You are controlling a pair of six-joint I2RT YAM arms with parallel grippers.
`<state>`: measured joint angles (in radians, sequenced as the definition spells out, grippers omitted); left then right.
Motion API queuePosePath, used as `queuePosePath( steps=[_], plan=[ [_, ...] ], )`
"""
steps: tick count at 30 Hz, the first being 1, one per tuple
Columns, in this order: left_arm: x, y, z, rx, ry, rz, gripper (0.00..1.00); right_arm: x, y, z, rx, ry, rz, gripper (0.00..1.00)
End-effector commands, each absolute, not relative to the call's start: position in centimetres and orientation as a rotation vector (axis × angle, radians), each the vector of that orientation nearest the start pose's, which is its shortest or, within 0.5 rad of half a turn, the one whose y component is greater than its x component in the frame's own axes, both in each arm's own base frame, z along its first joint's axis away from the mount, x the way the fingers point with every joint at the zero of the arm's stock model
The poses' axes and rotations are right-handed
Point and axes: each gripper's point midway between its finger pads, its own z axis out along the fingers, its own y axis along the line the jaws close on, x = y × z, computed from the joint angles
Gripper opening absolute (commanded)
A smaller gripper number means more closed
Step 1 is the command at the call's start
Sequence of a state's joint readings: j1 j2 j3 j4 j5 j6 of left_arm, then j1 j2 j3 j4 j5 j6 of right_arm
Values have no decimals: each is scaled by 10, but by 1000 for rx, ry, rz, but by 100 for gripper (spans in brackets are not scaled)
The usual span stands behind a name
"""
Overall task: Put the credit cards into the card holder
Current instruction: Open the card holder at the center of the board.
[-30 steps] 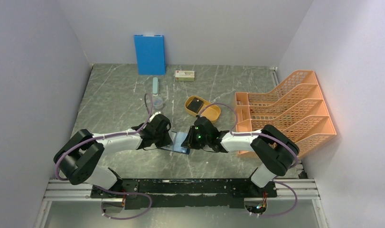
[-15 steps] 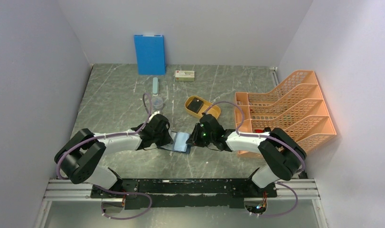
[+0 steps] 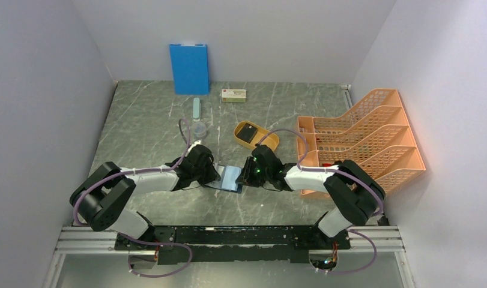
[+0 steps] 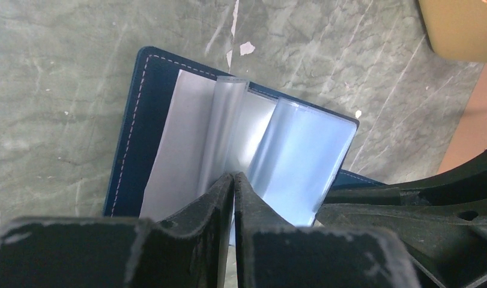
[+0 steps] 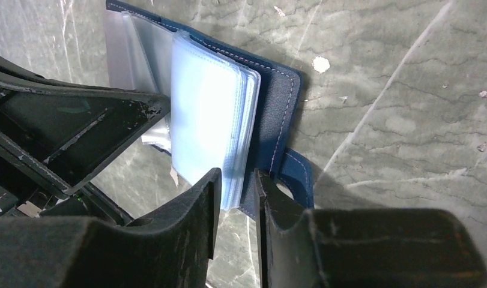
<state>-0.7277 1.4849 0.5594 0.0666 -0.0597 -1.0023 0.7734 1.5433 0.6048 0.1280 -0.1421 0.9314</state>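
**A:** What sits furthest left?

**B:** The left hand (image 4: 233,178), low over the grey marble table (image 3: 139,129); its two fingers (image 4: 199,207) are pressed together, their tips at the clear sleeves (image 4: 226,120); whether a leaf is caught between them, I cannot tell.

**A:** And the card holder?

**B:** The card holder (image 3: 230,178) lies open on the table, front and middle, between the two hands; the dark blue cover is underneath with its stitched edge showing; the sleeves fan up from the spine.

**A:** Then the right hand?

**B:** The right hand (image 5: 236,180) reaches in from the right; its fingers (image 5: 190,207) stand a narrow gap apart, around the near corner of the pale sleeve stack; the snap tab (image 5: 296,174) juts out just beside the outer finger.

**A:** Anything further right?

**B:** A yellow oval tray (image 3: 269,146) just behind the right hand, something dark inside; an orange file rack (image 3: 361,141) along the table's right edge.
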Motion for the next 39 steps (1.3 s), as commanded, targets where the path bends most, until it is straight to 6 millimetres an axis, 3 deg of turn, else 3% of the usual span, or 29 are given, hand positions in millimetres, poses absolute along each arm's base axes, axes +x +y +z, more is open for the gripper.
queuePosePath(
  steps=[1,27,39],
  plan=[
    [194,-200,-41,-377,2730,-415,14,221,277,22,146,2588,802,32],
    [189,-200,-43,-380,2738,-438,12,225,269,7,114,2627,687,28],
    [187,-202,-45,-378,2747,-450,12,227,280,13,105,2605,761,36]
  ],
)
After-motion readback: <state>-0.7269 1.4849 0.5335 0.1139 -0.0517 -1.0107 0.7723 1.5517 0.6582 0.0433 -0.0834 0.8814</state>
